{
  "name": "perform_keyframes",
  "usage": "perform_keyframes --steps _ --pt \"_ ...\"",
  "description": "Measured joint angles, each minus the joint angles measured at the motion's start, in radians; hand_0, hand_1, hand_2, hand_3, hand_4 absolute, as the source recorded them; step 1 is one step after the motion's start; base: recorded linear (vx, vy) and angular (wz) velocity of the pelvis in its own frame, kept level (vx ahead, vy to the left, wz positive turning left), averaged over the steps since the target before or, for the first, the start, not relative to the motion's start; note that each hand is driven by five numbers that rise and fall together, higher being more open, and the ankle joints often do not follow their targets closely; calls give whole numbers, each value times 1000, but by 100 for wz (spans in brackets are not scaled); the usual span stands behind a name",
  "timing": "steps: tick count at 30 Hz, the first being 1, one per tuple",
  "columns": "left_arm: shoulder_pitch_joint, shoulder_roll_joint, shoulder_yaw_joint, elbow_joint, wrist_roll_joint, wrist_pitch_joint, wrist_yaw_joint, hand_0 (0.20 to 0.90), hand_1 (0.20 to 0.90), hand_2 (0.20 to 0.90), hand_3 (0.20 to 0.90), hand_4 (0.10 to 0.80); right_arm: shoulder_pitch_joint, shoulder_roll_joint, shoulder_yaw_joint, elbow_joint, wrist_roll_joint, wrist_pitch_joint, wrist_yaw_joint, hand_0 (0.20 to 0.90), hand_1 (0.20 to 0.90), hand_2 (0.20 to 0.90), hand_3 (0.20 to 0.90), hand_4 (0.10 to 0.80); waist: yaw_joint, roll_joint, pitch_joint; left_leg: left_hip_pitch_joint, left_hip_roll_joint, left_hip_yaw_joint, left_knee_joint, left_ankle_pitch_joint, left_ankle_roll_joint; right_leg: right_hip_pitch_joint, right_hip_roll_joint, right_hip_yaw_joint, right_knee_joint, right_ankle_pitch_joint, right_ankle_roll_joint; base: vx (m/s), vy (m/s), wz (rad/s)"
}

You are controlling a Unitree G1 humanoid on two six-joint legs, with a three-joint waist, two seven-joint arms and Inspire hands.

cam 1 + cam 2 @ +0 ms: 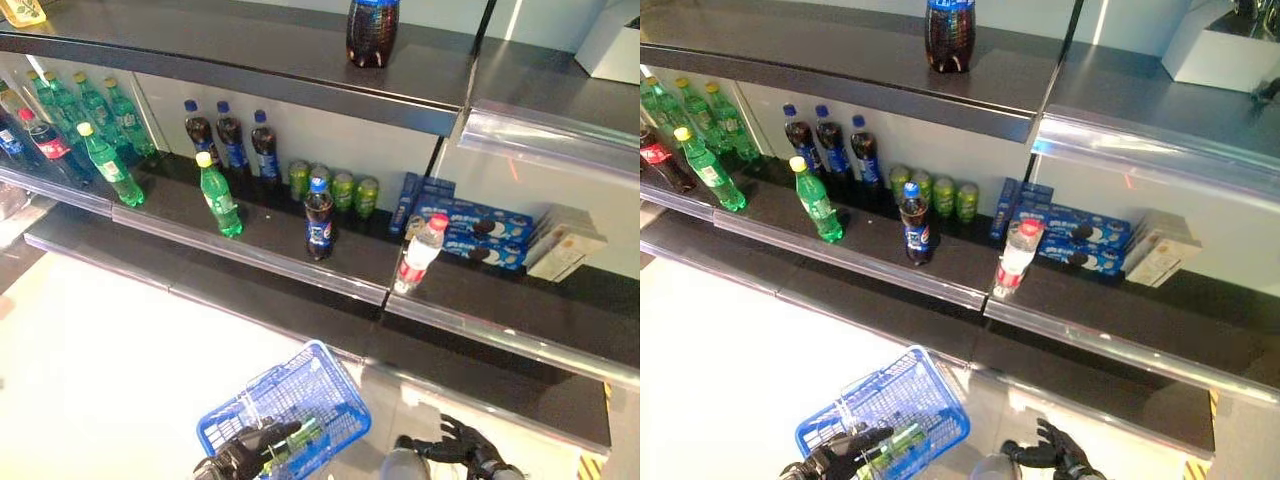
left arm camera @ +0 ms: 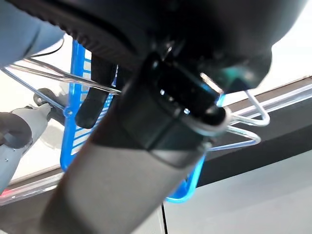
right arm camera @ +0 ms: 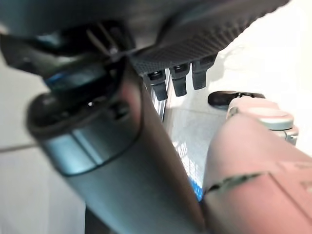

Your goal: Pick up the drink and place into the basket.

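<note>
Left eye view: blue wire-mesh basket (image 1: 300, 395) sits low in front of me, rectangular, open lattice walls, thin metal handles. My left hand (image 1: 240, 452) is at its near rim, dark fingers curled round the handle wire; the left wrist view shows those fingers (image 2: 97, 92) hooked over the bare metal loop with blue mesh behind. A green bottle (image 1: 295, 440) lies on its side inside the basket, just beside my left hand, partly hidden by it.

My right hand (image 1: 462, 445) hangs to the right of the basket, apart from it, fingers spread and relaxed, holding nothing. In the right wrist view its fingers (image 3: 178, 78) look straight.

Shelving ahead is dark, matte, with clear plastic front strips. On the middle shelf (image 1: 280, 250): a dark cola bottle (image 1: 319, 220) with blue cap and label stands alone near the front; a green bottle with yellow cap (image 1: 218, 196) stands left of it; a clear bottle with red cap (image 1: 420, 252) leans at the shelf joint. Behind them, three dark cola bottles (image 1: 232, 140) in a row, small round green cans (image 1: 335, 187), blue biscuit boxes (image 1: 470, 228), pale cartons (image 1: 562, 245) at far right. More green bottles (image 1: 85, 110) at far left. One large dark bottle (image 1: 372, 30) stands on the top shelf.
</note>
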Motion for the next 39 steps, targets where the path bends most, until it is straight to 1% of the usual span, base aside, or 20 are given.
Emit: perform_keyframes --steps 1,2,3,4,5,6,7,8,9,10,12,15,17,21,26,29,32,34,39 --pt "-8 -1 0 0 0 -4 -8 300 300 300 200 100 -16 -2 -1 16 0 1 1 900 900 900 900 800 11 12 3 -12 22 15 -5 -5 14 -9 21 17 -39 64 3 -204 66 -35" --pt "-23 1 1 3 0 -7 -12 300 300 300 200 100 -31 1 -2 33 2 3 2 900 900 900 900 800 16 30 11 -24 44 17 -6 0 22 -16 43 32 -36 78 -19 -130 4 -15" --pt "-34 1 0 4 2 -8 -12 300 300 300 200 100 -25 3 -19 40 17 8 6 900 900 900 900 800 15 48 4 -35 71 15 -6 7 23 -29 70 38 44 5 -28 -101 -33 4" --pt "-31 7 0 -1 2 -10 -13 300 300 300 200 100 -26 4 -25 46 16 19 9 900 900 900 900 800 19 49 1 -33 80 17 1 14 14 -28 92 39 98 -63 -49 -101 -120 -5" --pt "-26 17 3 -1 2 -9 -12 300 300 300 200 100 -28 9 -19 55 11 31 12 900 900 900 900 800 32 31 -10 -33 77 29 1 14 12 -13 93 23 102 -115 -58 -73 -161 -29" --pt "-22 28 5 0 2 -8 -6 300 300 300 200 100 -39 15 -12 56 9 49 13 900 900 900 900 800 44 14 -21 -32 73 50 1 21 1 8 88 -6 69 -143 -70 -66 -175 -38" --pt "-21 31 14 0 4 -7 4 300 300 300 200 100 -37 21 -4 58 8 63 16 900 900 900 900 800 56 4 -27 -28 73 59 1 20 -4 32 91 -41 14 -140 -78 -29 -122 -30" --pt "-13 35 23 0 3 -6 7 300 300 300 200 100 -37 28 6 61 8 74 19 900 900 900 900 800 60 -9 -35 -22 68 63 1 20 -13 68 94 -55 -45 -131 -81 -33 -98 -24" --pt "-5 35 30 -1 2 -4 11 300 300 300 200 100 -37 32 10 64 7 85 21 900 900 900 900 800 64 -19 -42 -13 65 66 1 19 -21 93 101 -55 -84 -133 -79 -24 -80 -29" --pt "2 32 40 -1 0 -1 16 300 300 300 200 100 -38 36 12 64 7 96 22 900 900 900 900 800 75 -21 -44 1 65 70 1 15 -34 122 115 -53 -122 -134 -79 -26 -76 -35" --pt "17 29 52 -1 -1 1 22 300 300 300 200 100 -35 41 23 64 5 112 29 900 900 900 900 800 75 -14 -58 2 68 69 -1 18 -49 150 126 -52 -178 -145 -84 -24 -59 -21" --pt "36 9 72 9 6 -1 25 300 300 300 200 100 -14 37 31 63 -11 128 32 900 900 900 900 800 74 8 -86 0 89 67 -6 26 -68 152 152 -52 -190 -156 -103 -19 -23 -1" --pt "60 8 73 11 7 -1 25 300 300 300 200 100 7 38 39 63 -12 128 32 900 900 900 900 800 74 9 -118 -3 105 67 -6 27 -74 152 170 -52 -190 -165 -117 -35 -6 -3" --pt "65 10 72 27 13 -5 25 300 300 300 200 100 17 41 46 64 -32 128 32 900 900 900 900 800 74 -1 -143 -7 122 62 -7 32 -83 150 178 -53 -190 -171 -119 -27 7 0" --pt "65 10 61 30 28 -5 25 300 300 300 200 100 22 41 45 64 -33 128 32 900 900 900 900 800 71 -2 -151 -7 116 48 -7 34 -82 152 176 -58 -190 -167 -123 -16 10 4" --pt "64 9 61 30 28 -5 24 300 300 300 200 100 19 40 45 64 -33 128 32 900 900 900 900 800 72 2 -152 -7 110 3 -4 37 -87 153 177 -61 -190 -168 -122 -38 7 3" --pt "61 9 60 30 28 -4 24 300 300 300 200 100 12 40 45 63 -33 130 32 900 900 900 900 800 71 4 -152 -8 106 -29 -1 36 -88 155 174 -64 -190 -166 -120 -86 -9 4" --pt "61 8 58 31 29 -3 24 300 300 300 200 100 12 40 45 63 -32 138 32 900 900 900 900 800 67 4 -152 -5 106 -42 -5 36 -87 166 171 -78 -190 -168 -119 -16 -16 15" --pt "64 8 42 31 31 -3 24 300 300 300 200 100 12 39 45 65 -32 139 32 900 900 900 900 800 66 8 -155 -2 109 -44 -7 29 -81 176 168 -80 -190 -173 -119 5 -5 3"
